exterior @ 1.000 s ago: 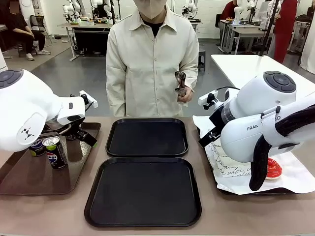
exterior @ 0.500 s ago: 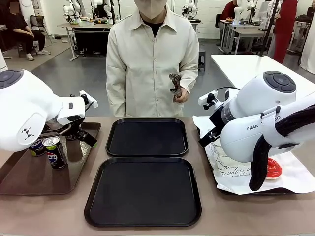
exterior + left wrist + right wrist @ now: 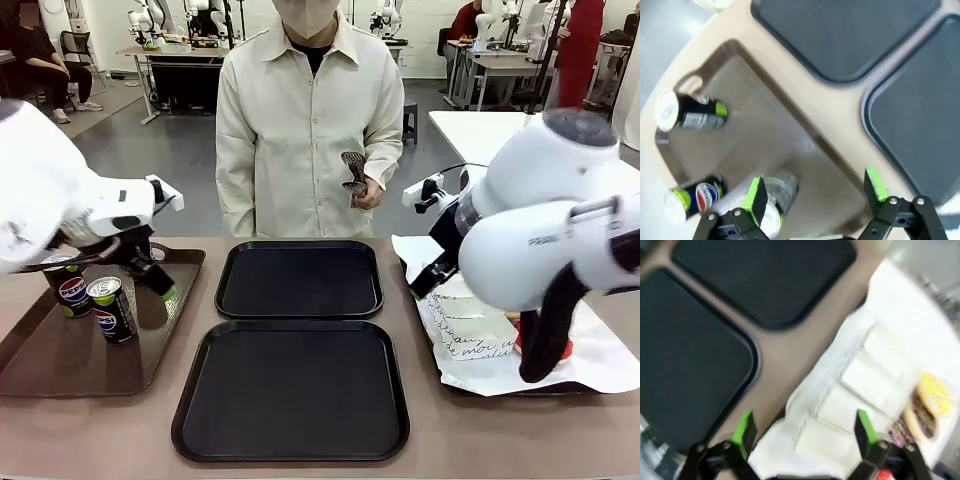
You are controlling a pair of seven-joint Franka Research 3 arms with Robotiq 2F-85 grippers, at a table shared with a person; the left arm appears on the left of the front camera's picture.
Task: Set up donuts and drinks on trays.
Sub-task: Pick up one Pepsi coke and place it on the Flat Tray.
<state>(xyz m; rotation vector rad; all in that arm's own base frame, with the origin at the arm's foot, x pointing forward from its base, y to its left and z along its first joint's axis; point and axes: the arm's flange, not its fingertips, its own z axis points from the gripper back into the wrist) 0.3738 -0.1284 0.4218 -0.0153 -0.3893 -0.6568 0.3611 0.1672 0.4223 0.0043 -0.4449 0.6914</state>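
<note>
Tan table [image 3: 100, 432] bears four trays; far black tray [image 3: 300, 282] and near black tray [image 3: 292, 392] at centre, just apart; brown tray [image 3: 70, 365] at left; paper-lined tray [image 3: 610, 370] at right.

A brown tray [image 3: 60, 372] is lying along the tabletop's [image 3: 100, 432] left edge, and white paper [image 3: 600, 362] with black script is lying crumpled along the right edge. Beyond the far edge a person [image 3: 300, 130] in a cream shirt is standing, facing the table and holding dark metal tongs [image 3: 354, 172] upright in front of the shirt.
</note>
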